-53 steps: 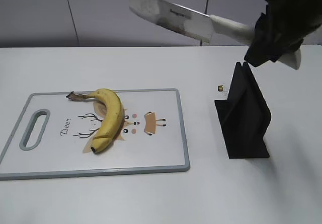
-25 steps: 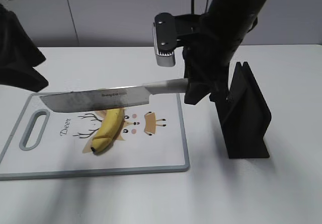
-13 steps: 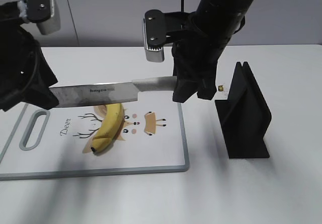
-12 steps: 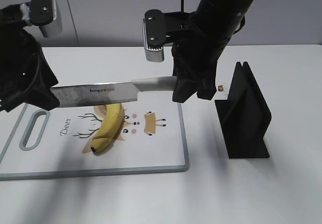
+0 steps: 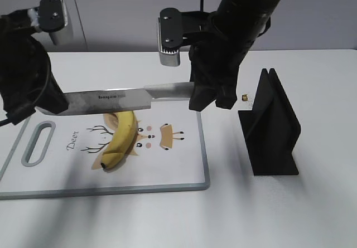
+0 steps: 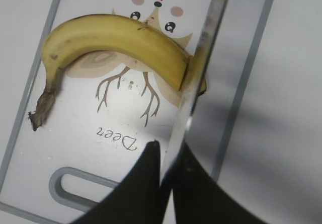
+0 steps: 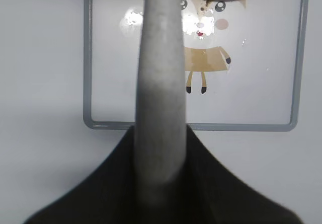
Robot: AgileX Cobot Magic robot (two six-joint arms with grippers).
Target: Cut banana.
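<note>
Banana (image 5: 121, 139) lies uncut on the cutting board (image 5: 167, 170) beneath a level knife (image 5: 120, 100), whose handle the right gripper (image 7: 160, 168) clamps and whose blade tip the left gripper (image 6: 168, 176) pinches.

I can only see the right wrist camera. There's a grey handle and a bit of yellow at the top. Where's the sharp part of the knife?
Observer: The knife blade lies flat and sideways across the stem end of the banana, as the outside camera shows it.
Operator: Is anyone holding the other end?
Observer: Yes. The left hand has its fingers on both sides of the blade's tip.
Operator: Is the banana cut?
Observer: No cut shows. On the left wrist camera its skin looks whole from the stem up to the blade.
</note>
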